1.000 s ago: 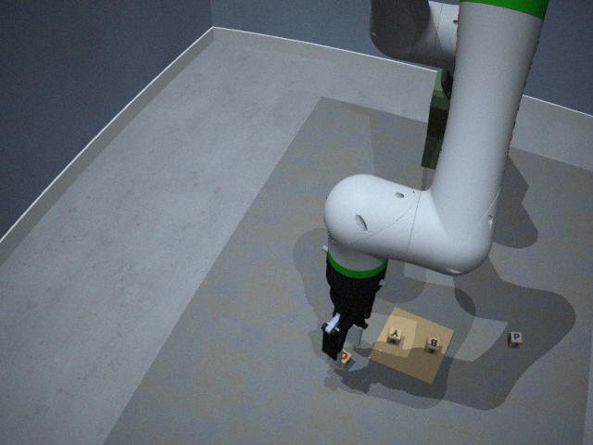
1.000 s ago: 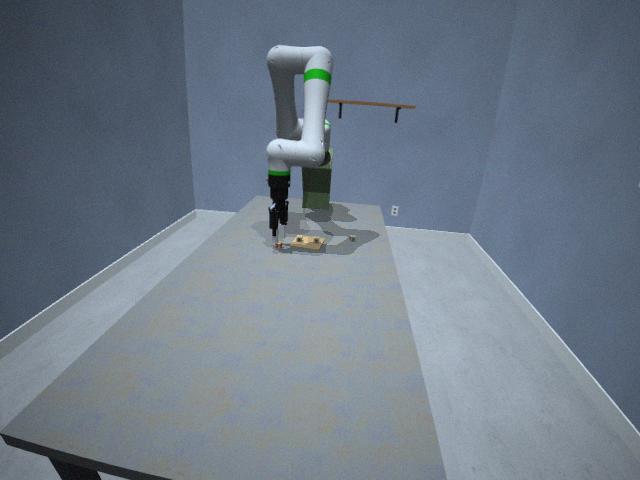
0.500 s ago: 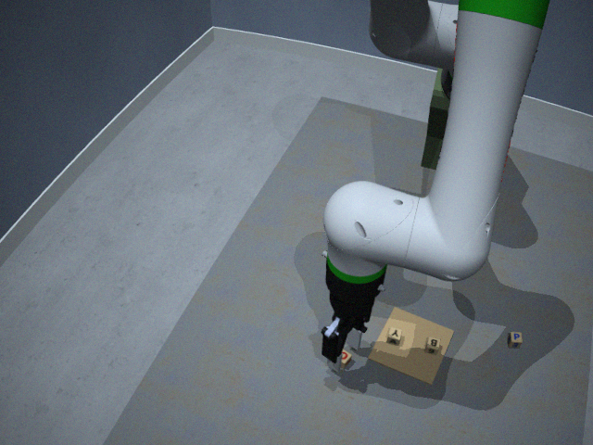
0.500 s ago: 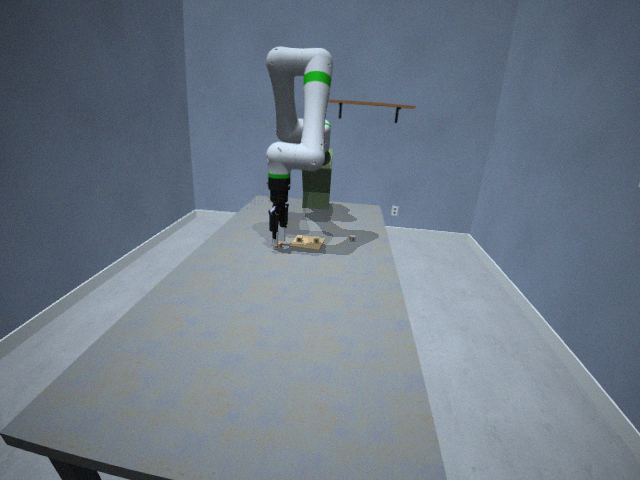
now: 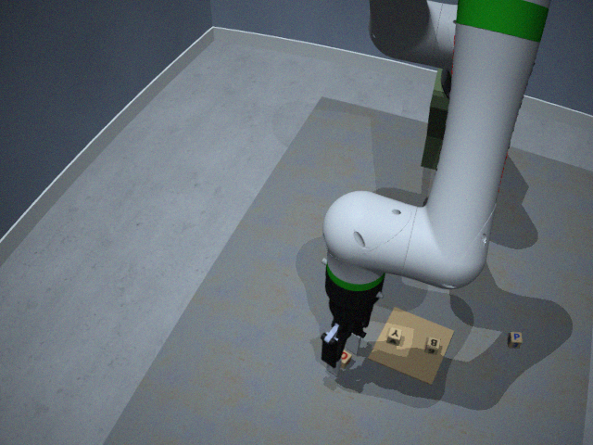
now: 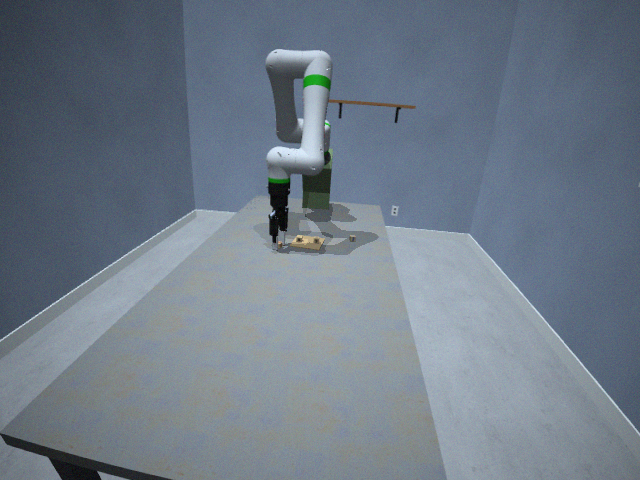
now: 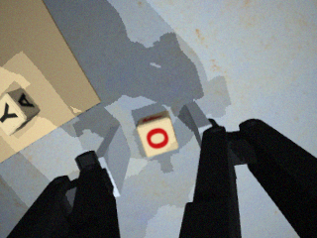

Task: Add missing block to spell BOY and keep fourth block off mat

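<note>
A tan mat lies on the table and carries the Y block and the B block, with a gap between them. The O block, with a red letter on top, lies on the table just off the mat's edge on the Y side. My gripper hangs low over it, pointing down. In the wrist view the O block sits between my two dark fingers, which stand apart on either side without touching it. The Y block and the mat show at the left there.
The P block, with a blue letter, lies on the table off the mat on the B side. The arm's green pedestal stands behind the mat. A wall shelf hangs at the back.
</note>
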